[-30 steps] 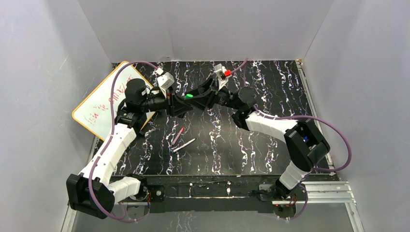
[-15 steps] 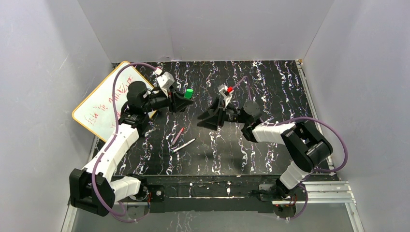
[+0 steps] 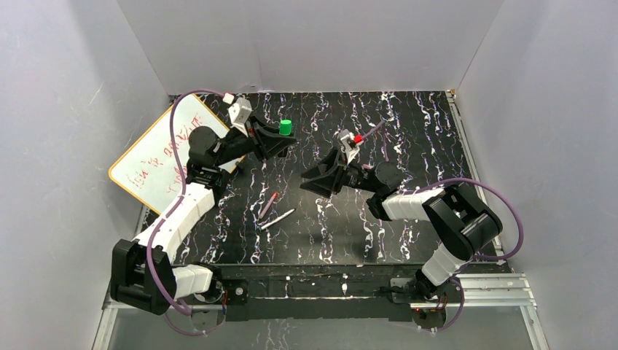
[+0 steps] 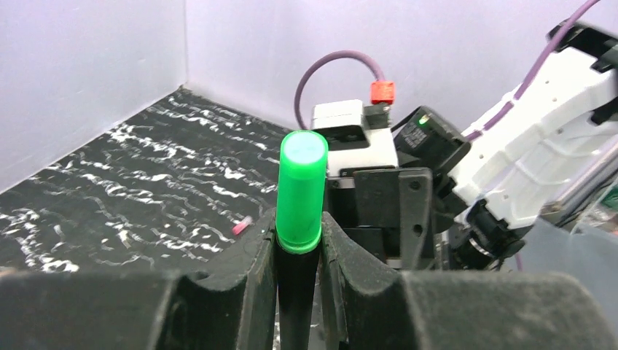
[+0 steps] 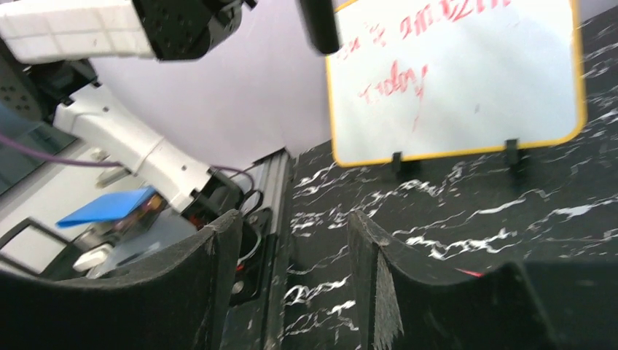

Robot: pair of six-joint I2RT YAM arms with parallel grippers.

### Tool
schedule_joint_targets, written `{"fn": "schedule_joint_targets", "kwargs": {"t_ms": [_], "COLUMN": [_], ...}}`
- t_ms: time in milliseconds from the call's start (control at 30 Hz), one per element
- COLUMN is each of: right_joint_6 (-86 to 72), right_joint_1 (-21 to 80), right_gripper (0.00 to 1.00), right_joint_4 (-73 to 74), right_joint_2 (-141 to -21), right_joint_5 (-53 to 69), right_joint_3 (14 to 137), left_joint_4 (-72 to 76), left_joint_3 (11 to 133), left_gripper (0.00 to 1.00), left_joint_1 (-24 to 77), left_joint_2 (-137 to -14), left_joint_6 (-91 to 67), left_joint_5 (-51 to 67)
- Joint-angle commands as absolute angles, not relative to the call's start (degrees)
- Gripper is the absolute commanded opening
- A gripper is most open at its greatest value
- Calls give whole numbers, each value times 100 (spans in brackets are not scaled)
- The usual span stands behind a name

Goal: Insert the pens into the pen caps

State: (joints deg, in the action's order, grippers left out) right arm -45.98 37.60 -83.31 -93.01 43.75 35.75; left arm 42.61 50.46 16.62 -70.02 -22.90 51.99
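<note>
- The left tool [image 3: 279, 138] is raised over the far-left part of the black, white-veined surface [image 3: 430, 131]. It grips a green-capped pen [image 3: 286, 127] with the cap end pointing up.
- The right tool [image 3: 307, 182] sits near the middle of the surface, pointing left, well apart from the left tool.
- A magenta pen [image 3: 267, 205] and a white-grey pen [image 3: 278, 218] lie loose on the surface, nearer the arm bases than either tool. They are just beside each other, and their near ends come close in a narrow V.
- A yellow-rimmed whiteboard [image 3: 149, 157] with red writing sits skewed at the surface's left edge. The left arm crosses its right corner.
</note>
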Motion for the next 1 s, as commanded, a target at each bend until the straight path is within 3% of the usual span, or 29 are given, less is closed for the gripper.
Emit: {"fn": "schedule_joint_targets", "kwargs": {"t_ms": [0,967], "right_joint_6": [-4175,-4281], "right_joint_1": [3764,4035], "right_gripper": [62,54], "right_joint_4": [-9137,-9177], "right_joint_2": [-9285,-9880], "right_joint_5": [3467,3792], "right_joint_3": [3559,5182], "left_joint_4": [5478,5995], "left_joint_3": [4917,4421], "left_gripper": [0,0], "left_joint_1": [1648,1653], "left_joint_2": [-7024,-7049], "left_joint_6": [-3257,-3620], "left_joint_5": [5488,5445]}}
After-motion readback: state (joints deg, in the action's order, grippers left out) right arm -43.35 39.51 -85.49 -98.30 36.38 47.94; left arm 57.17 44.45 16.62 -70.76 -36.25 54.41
